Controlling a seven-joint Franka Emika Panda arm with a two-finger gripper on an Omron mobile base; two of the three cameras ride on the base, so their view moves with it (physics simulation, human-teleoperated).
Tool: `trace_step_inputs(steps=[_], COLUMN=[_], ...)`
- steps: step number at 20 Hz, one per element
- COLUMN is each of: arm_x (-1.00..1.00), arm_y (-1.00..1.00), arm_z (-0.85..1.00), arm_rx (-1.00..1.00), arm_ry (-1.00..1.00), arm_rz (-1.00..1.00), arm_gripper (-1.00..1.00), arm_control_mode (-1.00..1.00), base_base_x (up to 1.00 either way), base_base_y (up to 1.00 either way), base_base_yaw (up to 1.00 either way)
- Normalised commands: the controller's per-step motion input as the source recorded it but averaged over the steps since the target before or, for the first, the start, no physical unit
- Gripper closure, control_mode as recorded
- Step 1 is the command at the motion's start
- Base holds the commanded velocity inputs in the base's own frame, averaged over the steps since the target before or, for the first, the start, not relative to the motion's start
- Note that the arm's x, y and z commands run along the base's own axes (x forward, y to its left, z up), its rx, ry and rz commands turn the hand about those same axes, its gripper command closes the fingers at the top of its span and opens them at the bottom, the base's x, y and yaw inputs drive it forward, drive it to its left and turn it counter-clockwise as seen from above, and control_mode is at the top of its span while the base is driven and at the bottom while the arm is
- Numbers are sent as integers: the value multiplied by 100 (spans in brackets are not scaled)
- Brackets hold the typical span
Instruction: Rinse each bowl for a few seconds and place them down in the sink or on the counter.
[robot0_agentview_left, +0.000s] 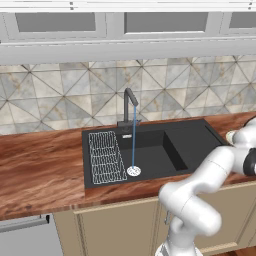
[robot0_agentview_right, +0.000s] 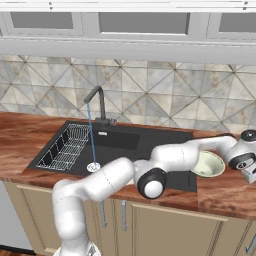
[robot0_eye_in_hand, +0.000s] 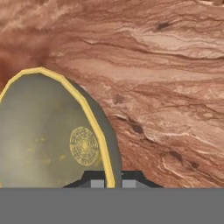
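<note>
Where wood grain streaks reddish, tool (robot0_eye_in_hand: 109, 183) pinching round olive bowl's (robot0_eye_in_hand: 48, 131) thin yellow rim.

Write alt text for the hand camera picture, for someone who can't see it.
The gripper is shut on the yellow rim of an olive-yellow bowl, its two dark fingertips pinching the edge at the bottom of the view. The bowl, with a round patterned mark inside, lies over the reddish-brown wood-grain counter.

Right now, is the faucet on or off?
On. A thin blue stream runs from the faucet spout straight down to the drain in the sink.
</note>
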Motion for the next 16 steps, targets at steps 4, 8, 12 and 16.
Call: trace_step_inputs(steps=[4, 8, 12, 16], arm_x=[-20, -24, -29, -20], arm_y=[15, 21, 36, 39], arm_z=[62, 59, 48, 43], arm_rx=[-4, -6, -10, -10], arm_ry=[0, 0, 0, 0], arm_rz=[1, 2, 8, 11], arm_gripper=[100, 100, 100, 100], arm_control_mode=[-100, -100, -100, -100], base_base_x=[0, 0, 0, 0], base_base_y=[0, 0, 0, 0], base_base_yaw=[0, 0, 0, 0])
